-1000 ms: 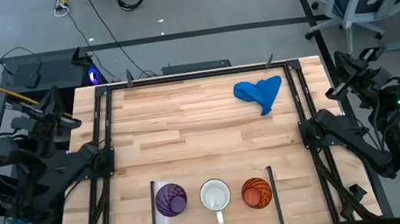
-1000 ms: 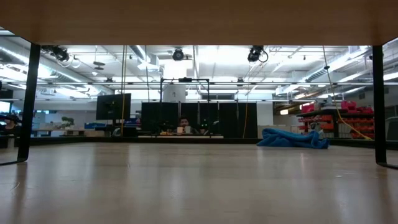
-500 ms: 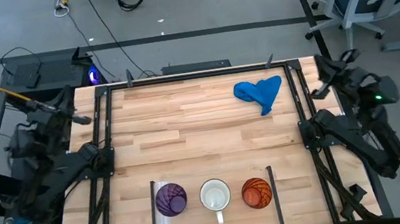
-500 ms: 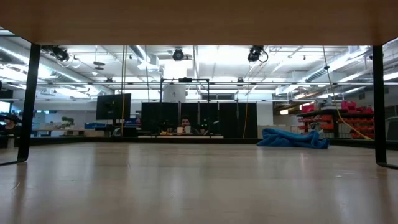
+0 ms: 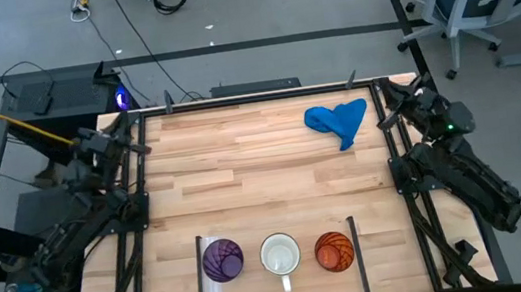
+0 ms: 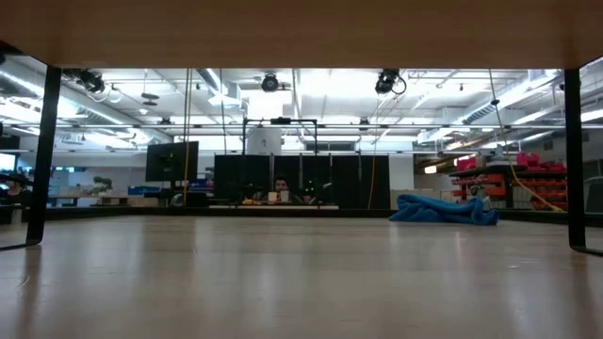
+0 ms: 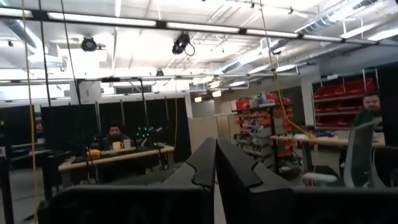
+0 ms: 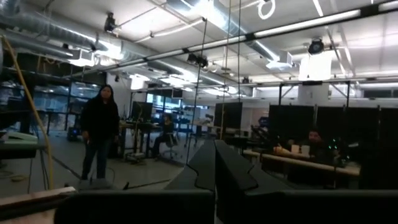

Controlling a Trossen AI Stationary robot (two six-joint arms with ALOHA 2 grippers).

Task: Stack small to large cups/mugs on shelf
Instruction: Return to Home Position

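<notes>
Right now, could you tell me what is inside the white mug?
From above, the white mug looks empty: only its pale inside shows. The shelf board beneath it is covered.

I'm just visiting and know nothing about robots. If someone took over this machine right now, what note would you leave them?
Left gripper: shut, empty, at the left edge of the table.
Right gripper: shut, empty, at the right edge.
Purple cup, white mug, orange cup: upright in a row on the shelf, apart, not nested.
Blue cloth: far right of the table, not part of the job.
Done: all three cups are on the shelf.
Left: stacking the cups.
</notes>
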